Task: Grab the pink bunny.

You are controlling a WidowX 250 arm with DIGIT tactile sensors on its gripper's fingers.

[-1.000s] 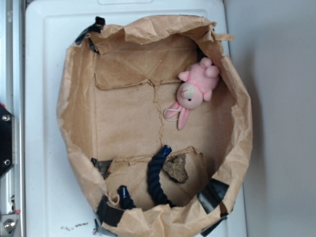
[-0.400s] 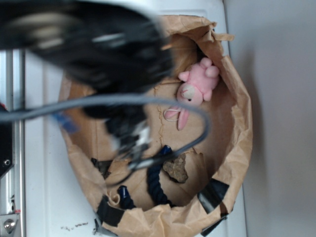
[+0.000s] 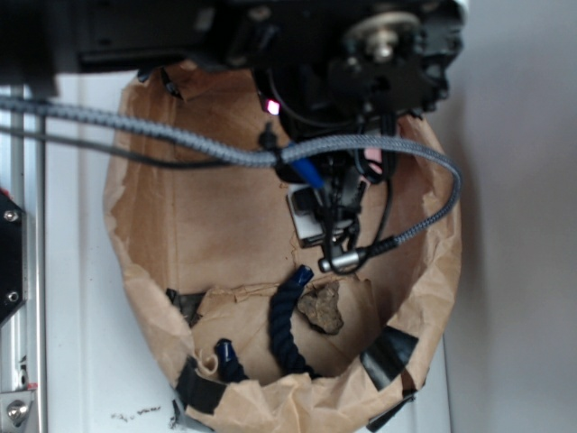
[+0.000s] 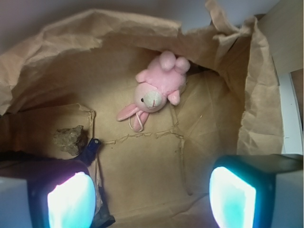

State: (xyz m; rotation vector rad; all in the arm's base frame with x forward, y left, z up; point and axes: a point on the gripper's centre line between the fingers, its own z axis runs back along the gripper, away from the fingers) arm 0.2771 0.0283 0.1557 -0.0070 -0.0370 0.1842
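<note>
The pink bunny (image 4: 156, 90) lies on the brown floor of the paper bag, against the far wall, head toward me and ears spread. A thin white string loops by its ears. My gripper (image 4: 152, 199) is open, its two glowing pads (image 4: 71, 199) wide apart with only bag floor between them. It hangs above the bag, short of the bunny and not touching it. In the exterior view the arm and gripper (image 3: 335, 212) cover the bag's upper right, and the bunny is hidden beneath them.
The crumpled paper bag (image 3: 126, 207) stands on a white surface, its walls rising all round. A grey-brown rock (image 3: 322, 307) and a dark blue rope (image 3: 287, 325) lie at the bag's near end. The rock (image 4: 69, 139) and rope end (image 4: 92, 146) sit on the near side of the gripper.
The arm has swept in from the upper left and now hangs over the bag's upper right, covering the bunny in the exterior view. The bunny, rock and rope have not moved.
</note>
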